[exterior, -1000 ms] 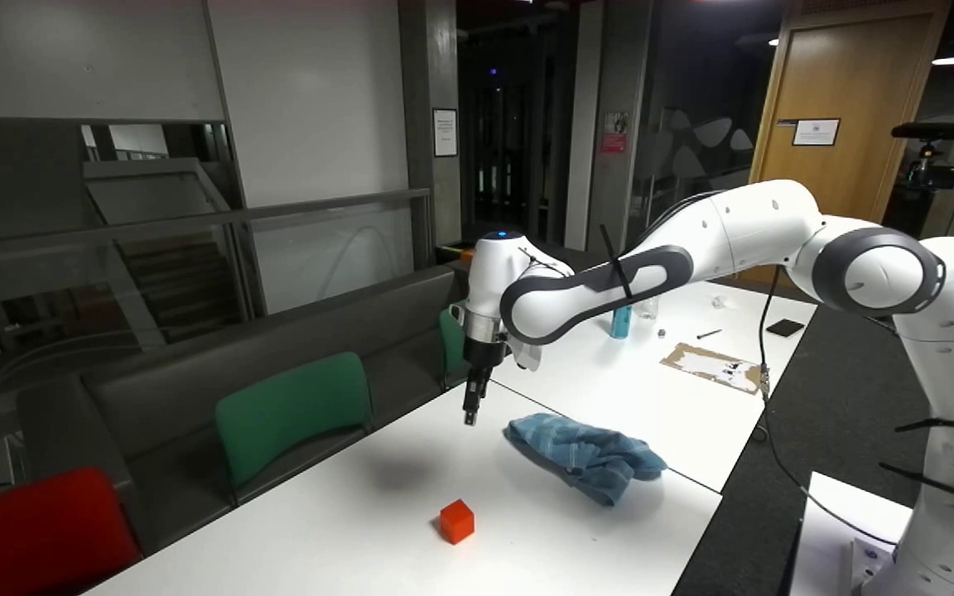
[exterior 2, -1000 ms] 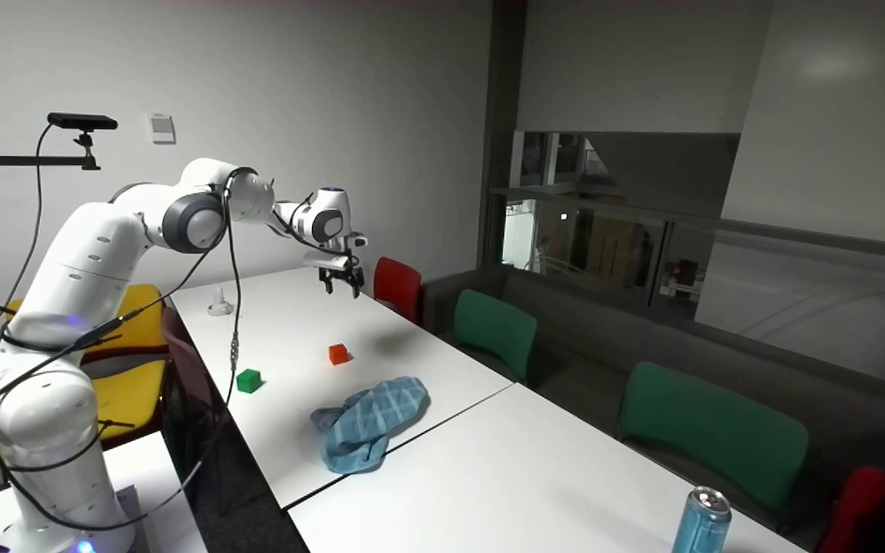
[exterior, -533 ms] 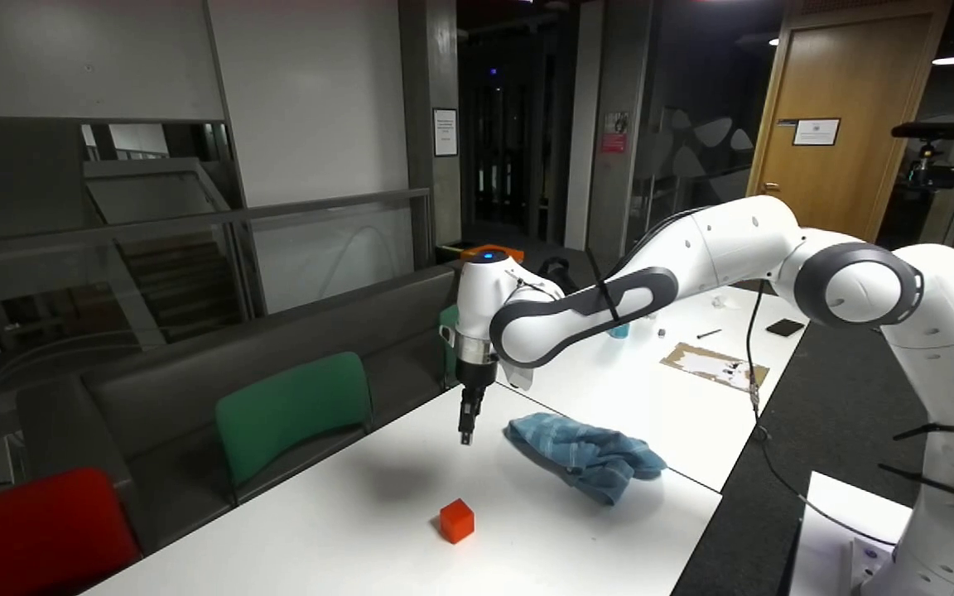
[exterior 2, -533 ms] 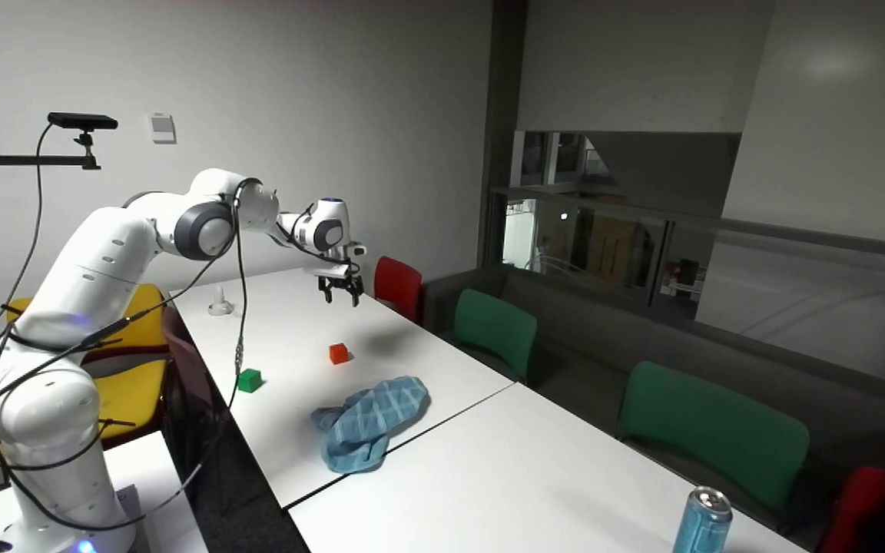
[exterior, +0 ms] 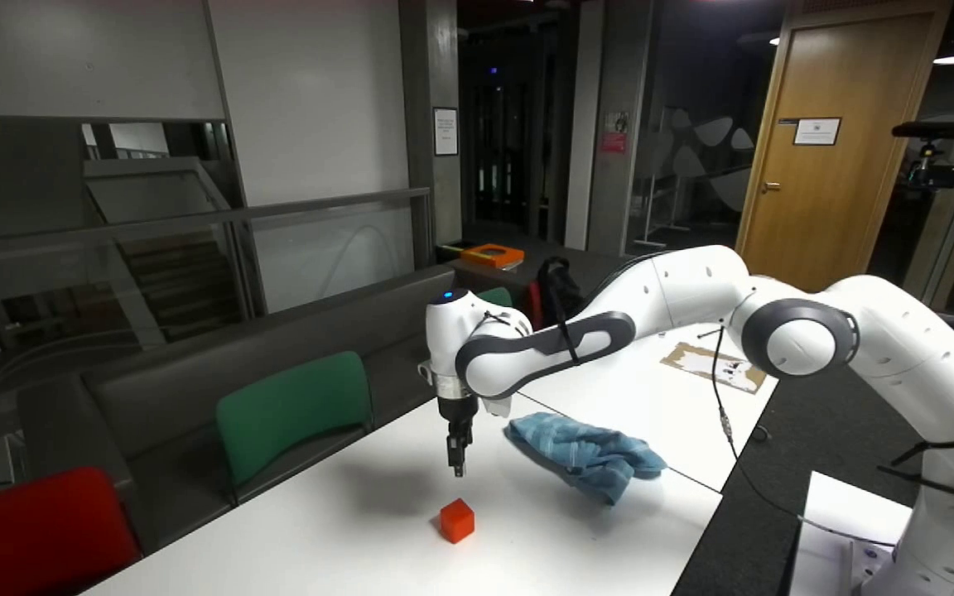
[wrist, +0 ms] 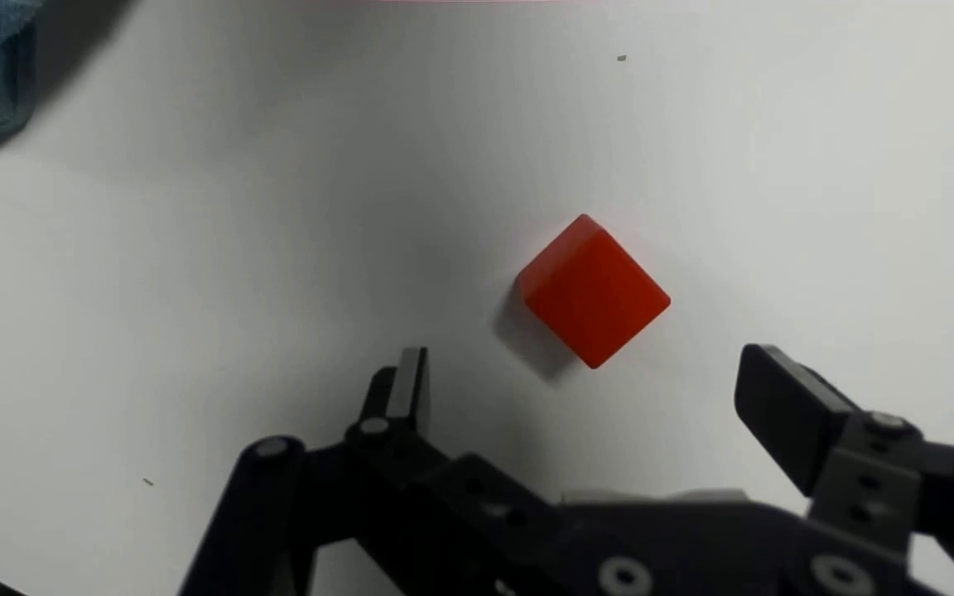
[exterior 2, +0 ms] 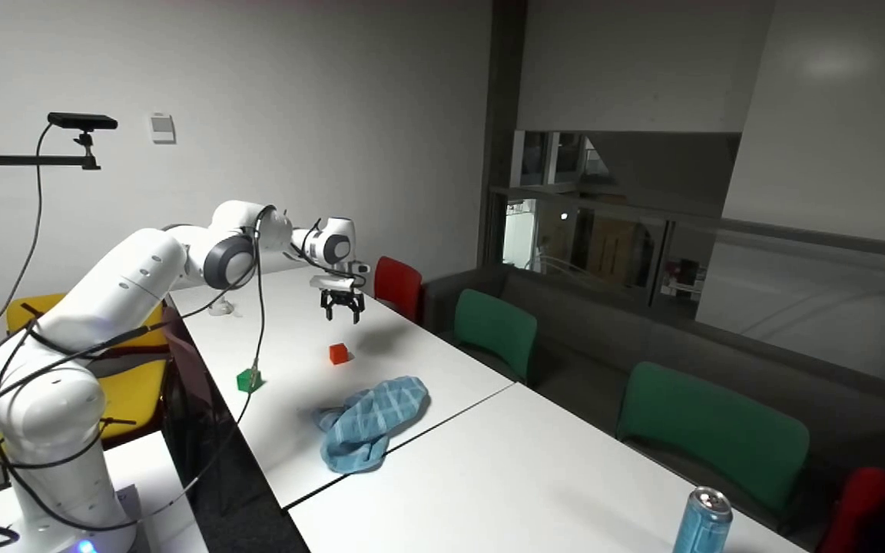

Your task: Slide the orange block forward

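The orange block [exterior: 457,521], a small red-orange cube, rests on the white table [exterior: 303,538] in both exterior views [exterior 2: 339,354]. In the wrist view the orange block [wrist: 595,298] sits cornerwise, just ahead of the fingertips and between their two lines. My gripper [wrist: 585,351] is open with its fingers spread wide and nothing between them. In both exterior views my gripper [exterior: 458,472] points down above the table, apart from the block and higher than it [exterior 2: 343,317].
A crumpled blue cloth [exterior: 589,455] lies near the block. A green block [exterior 2: 243,380] stands near the table edge, partly behind a hanging cable. A white object [exterior 2: 220,308] is farther back. A blue can [exterior 2: 702,522] stands on the adjoining table. Green chairs [exterior 2: 495,330] line one side.
The arm has lowered, and my gripper has come down closer to the orange block. The block, the cloth and the green block have not moved.
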Available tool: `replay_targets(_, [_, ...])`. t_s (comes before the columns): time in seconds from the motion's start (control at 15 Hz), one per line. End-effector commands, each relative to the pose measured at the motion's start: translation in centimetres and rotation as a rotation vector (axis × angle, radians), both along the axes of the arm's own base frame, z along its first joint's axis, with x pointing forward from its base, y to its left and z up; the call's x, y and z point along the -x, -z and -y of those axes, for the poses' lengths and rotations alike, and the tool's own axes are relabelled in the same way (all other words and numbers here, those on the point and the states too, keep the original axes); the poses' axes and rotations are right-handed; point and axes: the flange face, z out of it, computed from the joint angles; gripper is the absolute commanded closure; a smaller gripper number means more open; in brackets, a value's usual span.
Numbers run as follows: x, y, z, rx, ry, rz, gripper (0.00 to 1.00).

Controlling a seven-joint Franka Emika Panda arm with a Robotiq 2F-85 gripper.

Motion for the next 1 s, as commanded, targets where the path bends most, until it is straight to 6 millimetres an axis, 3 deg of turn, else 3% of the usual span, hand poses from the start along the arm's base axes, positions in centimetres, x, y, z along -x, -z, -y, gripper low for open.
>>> replay_targets(0.0, [-1.0,-0.2,-1.2,0.038,-0.049,-0.015,0.0])
replay_targets(0.13, [-0.6,0.7,-0.9,0.009,-0.021,-0.021,0.0])
replay_targets(0.73, [-0.8,0.5,-1.3,0.01,-0.024,-0.016,0.0])
replay_targets(0.93, [-1.0,1.0,-3.8,-0.041,-0.024,0.032,0.0])
